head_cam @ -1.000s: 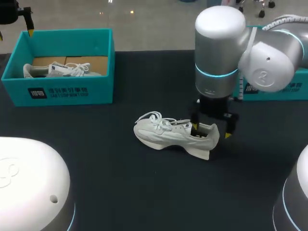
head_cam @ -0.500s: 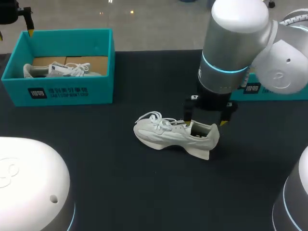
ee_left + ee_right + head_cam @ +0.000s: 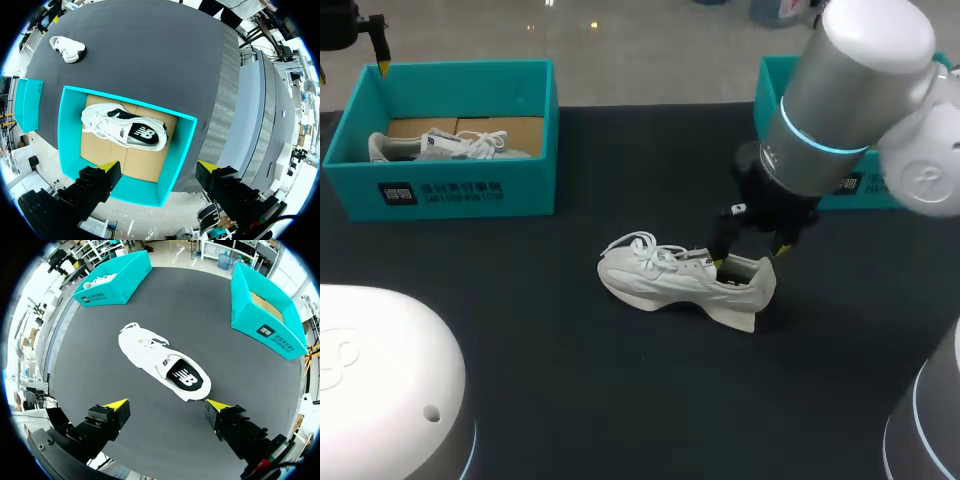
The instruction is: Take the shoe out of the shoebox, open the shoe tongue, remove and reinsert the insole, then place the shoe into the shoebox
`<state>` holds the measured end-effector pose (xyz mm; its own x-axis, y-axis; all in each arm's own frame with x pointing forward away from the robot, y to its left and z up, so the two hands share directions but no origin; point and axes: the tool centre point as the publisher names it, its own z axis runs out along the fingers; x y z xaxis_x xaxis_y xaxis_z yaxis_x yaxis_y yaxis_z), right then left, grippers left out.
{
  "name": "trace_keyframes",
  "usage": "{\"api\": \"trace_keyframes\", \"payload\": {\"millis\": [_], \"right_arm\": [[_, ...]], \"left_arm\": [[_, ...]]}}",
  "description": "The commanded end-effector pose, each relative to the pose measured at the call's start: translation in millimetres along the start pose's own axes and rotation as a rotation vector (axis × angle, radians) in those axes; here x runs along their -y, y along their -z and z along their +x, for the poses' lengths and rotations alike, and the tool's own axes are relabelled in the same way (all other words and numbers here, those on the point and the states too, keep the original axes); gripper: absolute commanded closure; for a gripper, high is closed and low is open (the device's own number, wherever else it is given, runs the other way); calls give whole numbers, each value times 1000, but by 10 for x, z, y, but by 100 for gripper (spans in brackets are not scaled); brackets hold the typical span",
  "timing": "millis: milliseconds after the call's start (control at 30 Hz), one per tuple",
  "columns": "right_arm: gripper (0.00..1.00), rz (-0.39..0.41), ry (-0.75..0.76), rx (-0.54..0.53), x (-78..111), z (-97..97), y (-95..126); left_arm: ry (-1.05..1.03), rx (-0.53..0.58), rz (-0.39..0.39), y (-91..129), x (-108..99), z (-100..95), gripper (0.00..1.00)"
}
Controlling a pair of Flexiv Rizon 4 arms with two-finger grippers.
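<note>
- Head view: the shoe is out on the table near its middle, on its sole, toe to 9 o'clock and heel to 3 o'clock. Your right gripper hangs over the heel opening with its fingers spread. One yellow tip seems to sit at the collar by the tongue and the other off the heel's far side. The left box stands at 10 o'clock from the shoe with a second shoe inside. The right box stands at 2 o'clock, mostly hidden by your arm.
- Left wrist view: your left gripper is parked above the left box, open and holding nothing, with the second shoe lying on the cardboard floor under it. It looks to have no part in the present step.
- Right wrist view: both fingers stand wide apart with nothing between them. The shoe lies ahead of them, clear of both tips. The dark insole is in place in the heel opening. The laces look done up and the tongue looks flat.
- Judgement: taking out is done, and you are at opening the tongue. Next you should lower one tip inside the collar and draw the tongue toward the toe. Keep the shoe from sliding, as nothing is bracing it.
</note>
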<state>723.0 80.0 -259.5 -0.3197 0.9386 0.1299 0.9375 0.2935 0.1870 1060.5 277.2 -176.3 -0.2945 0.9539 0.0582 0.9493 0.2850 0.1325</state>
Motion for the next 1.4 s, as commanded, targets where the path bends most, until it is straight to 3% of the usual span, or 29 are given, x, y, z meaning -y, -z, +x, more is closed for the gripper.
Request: {"api": "trace_keyframes", "payload": {"millis": [33, 200, 233, 300, 1000, 1067, 1133, 1200, 1300, 1367, 1400], "right_arm": [[0, -80, 172, -148, -181, -168, -42], [0, -206, 584, -466, -414, -290, -41], [0, -196, 633, -576, -435, -320, -18], [0, -152, 741, -658, -491, -383, -3], [0, -152, 741, -658, -491, -383, -3], [0, -329, 818, -635, -530, -420, 22], [0, -409, 861, -659, -570, -490, 21], [0, -423, 933, -649, -620, -534, 26], [0, -492, 992, -760, -666, -615, -11], [0, -406, 1022, -736, -674, -685, -61], [0, -406, 1022, -736, -674, -685, -61]], "left_arm": [[0, -2, -2, 4, 7, 2, 0], [0, -2, -2, 4, 7, 2, 0], [0, -2, -2, 4, 7, 2, 0], [0, -2, -2, 4, 7, 2, 0], [0, -2, -2, 4, 7, 2, 0], [0, -2, -2, 4, 7, 2, 0], [0, -2, -2, 4, 7, 2, 0], [0, -2, -2, 4, 7, 2, 0], [0, -2, -2, 4, 7, 2, 0], [0, -2, -2, 4, 7, 2, 0], [0, -2, -2, 4, 7, 2, 0]]}}
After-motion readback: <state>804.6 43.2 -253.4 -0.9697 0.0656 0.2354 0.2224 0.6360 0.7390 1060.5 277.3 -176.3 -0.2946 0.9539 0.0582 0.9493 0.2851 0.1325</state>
